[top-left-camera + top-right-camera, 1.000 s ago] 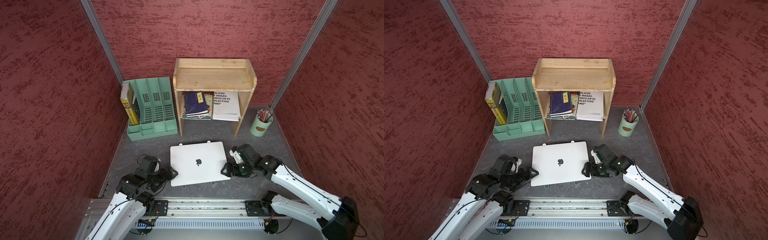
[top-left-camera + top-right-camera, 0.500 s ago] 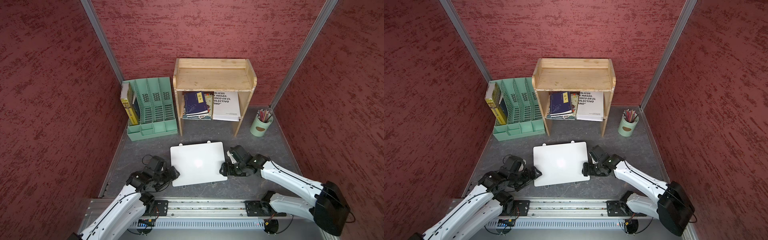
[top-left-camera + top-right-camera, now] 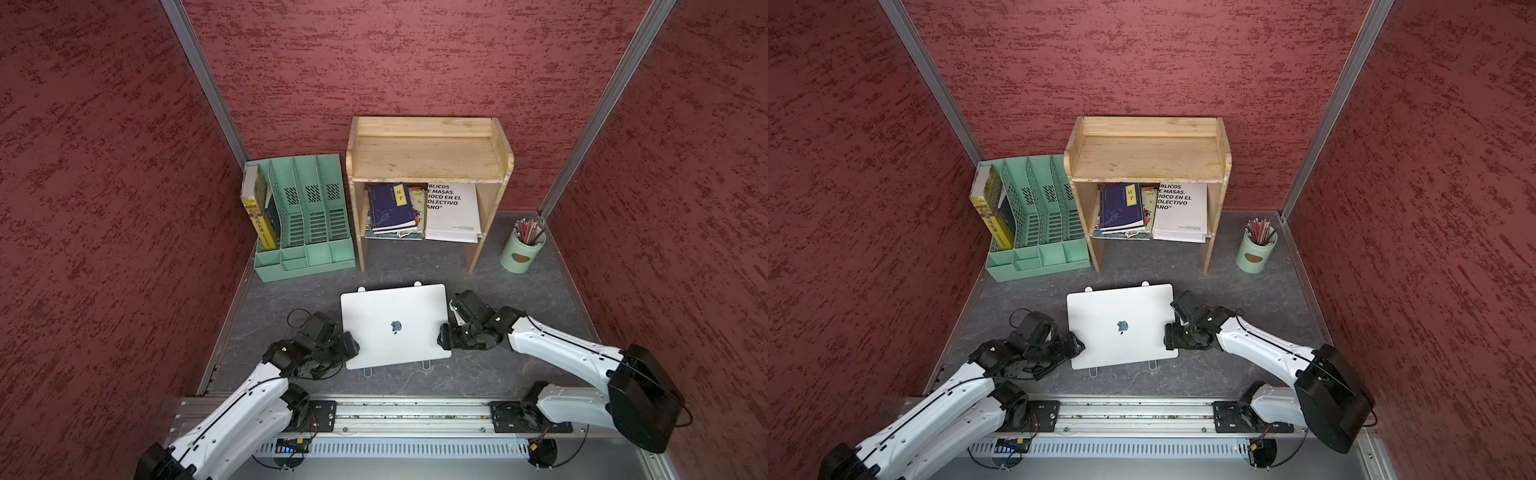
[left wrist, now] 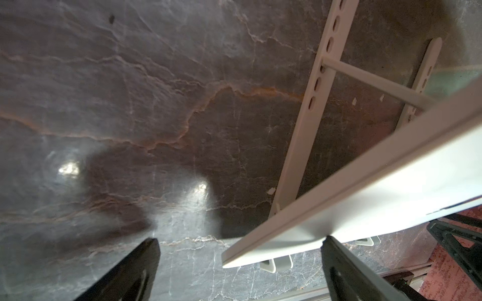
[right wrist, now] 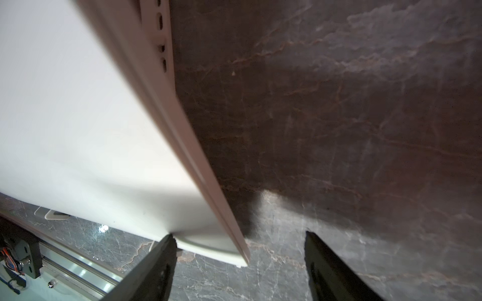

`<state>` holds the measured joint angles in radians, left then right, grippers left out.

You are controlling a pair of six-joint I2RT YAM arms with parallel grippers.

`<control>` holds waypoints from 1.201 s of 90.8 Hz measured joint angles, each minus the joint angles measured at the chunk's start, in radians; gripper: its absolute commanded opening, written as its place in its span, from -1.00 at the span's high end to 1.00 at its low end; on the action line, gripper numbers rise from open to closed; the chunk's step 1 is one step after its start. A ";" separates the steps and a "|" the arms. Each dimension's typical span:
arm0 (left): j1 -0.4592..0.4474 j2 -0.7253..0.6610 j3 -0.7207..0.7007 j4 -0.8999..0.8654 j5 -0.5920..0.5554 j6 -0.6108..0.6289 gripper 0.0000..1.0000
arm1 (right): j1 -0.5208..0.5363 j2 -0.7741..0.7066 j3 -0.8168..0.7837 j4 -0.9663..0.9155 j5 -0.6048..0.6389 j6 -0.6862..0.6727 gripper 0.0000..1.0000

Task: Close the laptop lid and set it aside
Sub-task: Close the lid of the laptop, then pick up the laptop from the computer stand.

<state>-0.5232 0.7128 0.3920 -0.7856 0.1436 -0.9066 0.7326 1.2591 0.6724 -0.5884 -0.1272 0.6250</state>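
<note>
The laptop sits shut on a white folding stand in the middle of the table, and its silver-white lid faces up with the logo showing. At the laptop's left edge, near the front corner, is my left gripper. It is open, and the laptop's edge lies between its wide-apart jaws. My right gripper is at the right edge, also open. There one finger lies against the laptop's lid near the corner while the other stands clear over the table.
A wooden shelf holding books and a white book stands behind the laptop. A green file organiser is at the back left and a pencil cup at the back right. A black cable loop lies by the left gripper.
Both arms have come down lower beside the laptop's edges. The right gripper's jaws have narrowed a little. The laptop has stayed in place.
</note>
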 measured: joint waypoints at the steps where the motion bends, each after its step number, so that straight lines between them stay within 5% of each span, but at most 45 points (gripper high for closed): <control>1: -0.002 -0.001 0.000 0.000 -0.002 -0.001 -0.95 | 0.000 -0.001 -0.001 0.002 0.000 0.000 -0.53; 27: -0.063 -0.311 -0.014 -0.010 -0.076 -0.020 -0.90 | 0.003 -0.270 -0.124 0.024 0.020 -0.023 -0.47; 53: -0.101 -0.565 -0.230 0.083 -0.097 -0.027 -0.81 | 0.003 -0.422 -0.256 0.180 -0.029 -0.030 -0.34; 109: -0.162 -0.629 -0.255 0.195 -0.147 0.085 -0.82 | -0.046 -0.335 -0.315 0.476 -0.063 -0.042 -0.35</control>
<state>-0.6849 0.0837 0.1371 -0.5907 -0.0032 -0.8211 0.6865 0.9237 0.3569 -0.1123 -0.1902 0.5831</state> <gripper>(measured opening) 0.908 0.672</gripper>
